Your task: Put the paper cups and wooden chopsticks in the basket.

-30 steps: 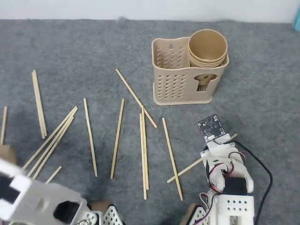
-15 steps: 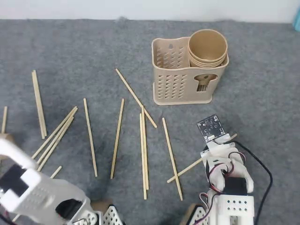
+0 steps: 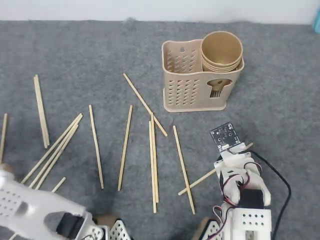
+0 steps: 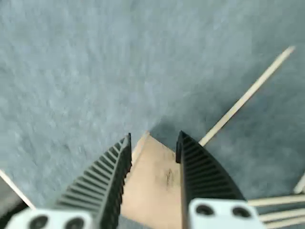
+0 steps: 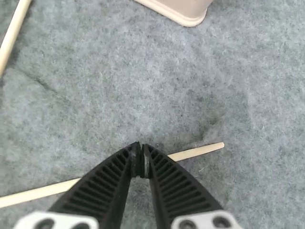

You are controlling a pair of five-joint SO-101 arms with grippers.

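While the right hand (image 5: 141,149) hangs clenched, the left hand (image 4: 154,139) gapes, perhaps over cardboard (image 4: 152,179).

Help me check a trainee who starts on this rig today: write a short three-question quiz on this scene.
1. True or false: wooden chopsticks lie loose on the grey mat.
2. Pick one. The right hand is: A) open wide; B) shut; C) shut on a cup.
3. Fill in: in the high view, the stacked paper cups sit in the basket's ___ compartment.

Key: 1 true; 2 B; 3 right.
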